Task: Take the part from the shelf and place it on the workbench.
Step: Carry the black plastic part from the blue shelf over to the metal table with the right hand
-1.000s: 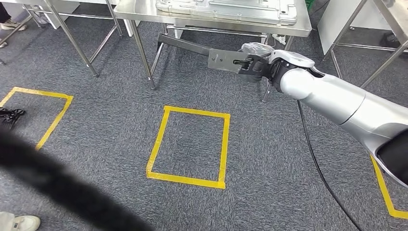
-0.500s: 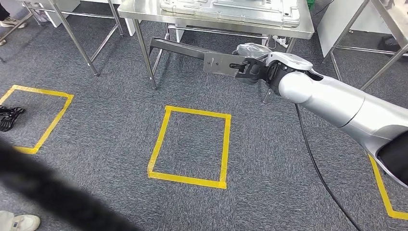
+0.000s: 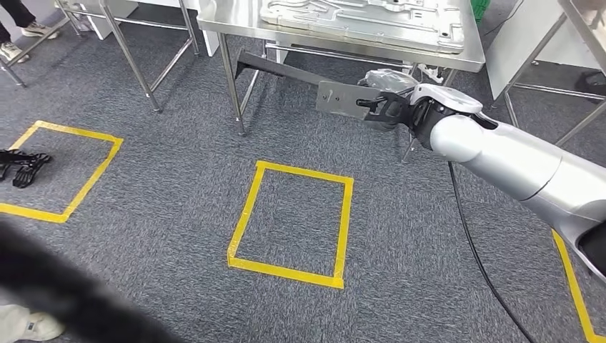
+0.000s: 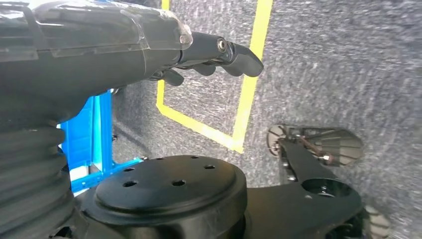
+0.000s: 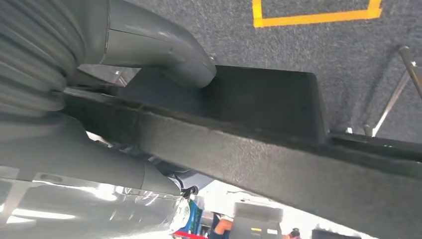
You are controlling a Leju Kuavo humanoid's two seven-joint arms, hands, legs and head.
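A long dark metal part [image 3: 300,77] with a grey plate end [image 3: 341,100] hangs level in the air, its far end under the front edge of the steel workbench [image 3: 343,44]. My right hand [image 3: 389,108] grips the plate end. In the right wrist view the grey thumb [image 5: 164,55] presses on the dark part [image 5: 259,104]. My left hand [image 3: 23,166] hangs low at the far left over a yellow floor square, holding nothing. In the left wrist view its dark fingers [image 4: 219,52] are stretched out above the carpet.
A large silver panel [image 3: 357,18] lies on the workbench. Yellow tape squares [image 3: 246,207] mark the grey carpet. A black cable [image 3: 468,236] runs along the floor under my right arm. More steel table legs [image 3: 136,61] stand at the left, and a person's shoe [image 3: 25,325] is near.
The whole picture has shifted down and to the right, so the camera has moved and the workbench looks nearer. My right hand still holds the part the same way.
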